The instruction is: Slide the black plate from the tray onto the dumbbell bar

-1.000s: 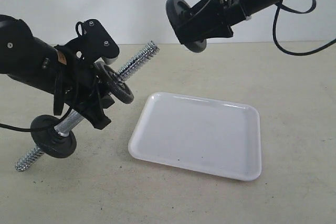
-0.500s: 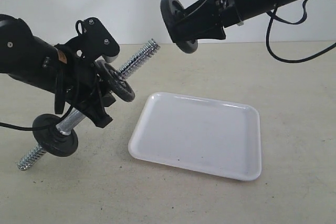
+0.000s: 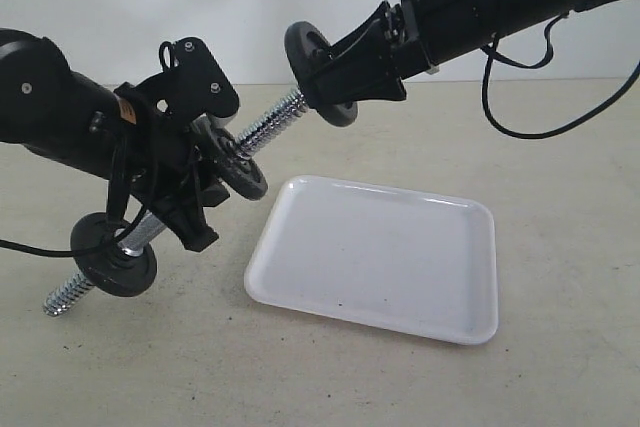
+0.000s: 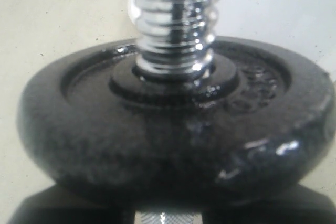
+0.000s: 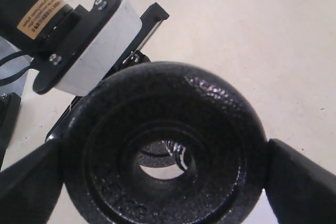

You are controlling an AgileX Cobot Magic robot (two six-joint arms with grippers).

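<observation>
Right wrist view: R end effector [image 5: 165, 182] clamps black plate [image 5: 210, 108], hole aimed at dumbbell bar [image 3: 268, 125] tip ahead (L end effector [image 3: 180, 202] grips bar).

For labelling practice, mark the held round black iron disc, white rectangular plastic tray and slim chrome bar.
round black iron disc [image 5: 212, 109]: right wrist view, face.
white rectangular plastic tray [image 3: 385, 259]: exterior view, floor.
slim chrome bar [image 3: 268, 125]: exterior view, thread.
</observation>
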